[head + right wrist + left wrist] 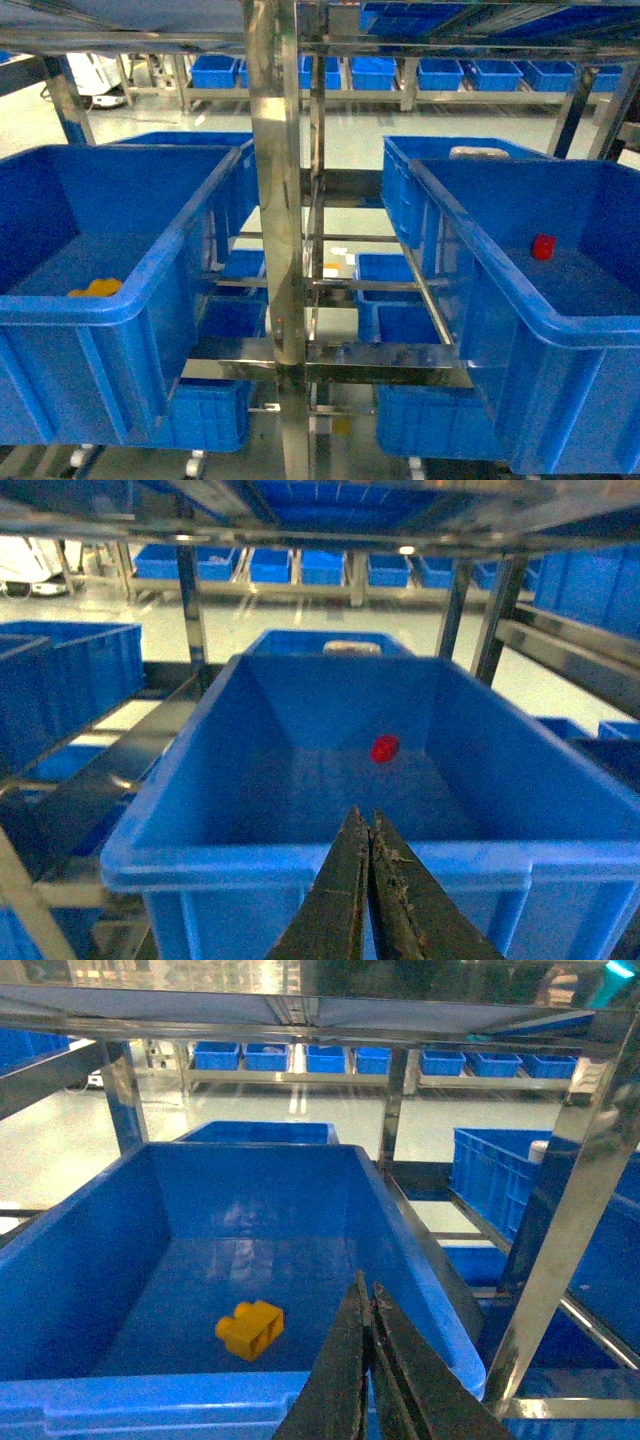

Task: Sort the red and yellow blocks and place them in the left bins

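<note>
A yellow studded block [250, 1328] lies on the floor of the big blue left bin [60, 1260]; in the head view the same yellow block [95, 288] peeks over the near rim of that left bin [90, 305]. A small red block [385, 748] sits on the floor of the right blue bin [310, 865], also showing as the red block [542, 247] in the right bin [480, 260]. My left gripper [367, 1285] is shut and empty, just short of the left bin's near rim. My right gripper [364, 818] is shut and empty before the right bin's near rim. Neither gripper shows in the head view.
A steel rack post [272, 200] stands between the two bins, with cross rails [380, 360] and lower blue crates [400, 300] behind. More blue crates [215, 70] line a far shelf. A slanted steel upright [570, 1220] stands right of the left gripper.
</note>
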Motion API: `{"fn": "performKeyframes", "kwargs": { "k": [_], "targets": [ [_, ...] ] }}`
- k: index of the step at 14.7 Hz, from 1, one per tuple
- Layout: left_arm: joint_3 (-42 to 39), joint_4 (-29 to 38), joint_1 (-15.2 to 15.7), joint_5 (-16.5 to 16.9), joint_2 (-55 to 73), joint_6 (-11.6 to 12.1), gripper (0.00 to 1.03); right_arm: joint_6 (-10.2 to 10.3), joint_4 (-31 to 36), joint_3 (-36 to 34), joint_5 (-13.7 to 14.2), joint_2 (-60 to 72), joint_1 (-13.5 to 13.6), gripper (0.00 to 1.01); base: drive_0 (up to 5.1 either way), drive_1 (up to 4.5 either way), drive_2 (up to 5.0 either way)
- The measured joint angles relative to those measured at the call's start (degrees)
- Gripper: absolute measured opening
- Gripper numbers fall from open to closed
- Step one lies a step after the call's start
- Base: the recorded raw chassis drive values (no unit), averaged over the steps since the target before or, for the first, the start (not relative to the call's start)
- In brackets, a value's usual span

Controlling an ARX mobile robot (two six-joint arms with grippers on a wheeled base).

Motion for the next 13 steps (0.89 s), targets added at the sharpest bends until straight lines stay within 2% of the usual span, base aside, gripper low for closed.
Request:
{"fn": "performKeyframes", "kwargs": {
  "k": [5,6,7,10,13],
  "targets": [
    [-3.23,-7.21,0.0,0.02,-10.47,0.0,0.02,0.09,-13.14,-0.39,0.04,-15.39,0.04,0.02,0.0,0.0,0.0],
    [-4.81,-5.42,0.0,0.04,-11.06,0.02,0.02,0.09,-15.3,-0.42,0.04,-18.29,0.04,0.02,0.0,0.0,0.0],
    [-4.81,-7.1,0.0,0.02,-12.66,0.0,0.02,0.11,-17.55,-0.42,0.04,-20.44,0.04,0.02,0.0,0.0,0.0],
    [-4.81,-9.18,0.0,0.0,-14.73,0.0,0.02,0.11,-19.52,-0.42,0.04,-22.29,0.04,0.02,0.0,0.0,0.0],
    [-4.81,-14.4,0.0,0.0,-20.26,0.0,0.02,0.11,-25.03,-0.42,0.04,-28.04,0.04,0.02,0.0,0.0,0.0]
  ]
}}
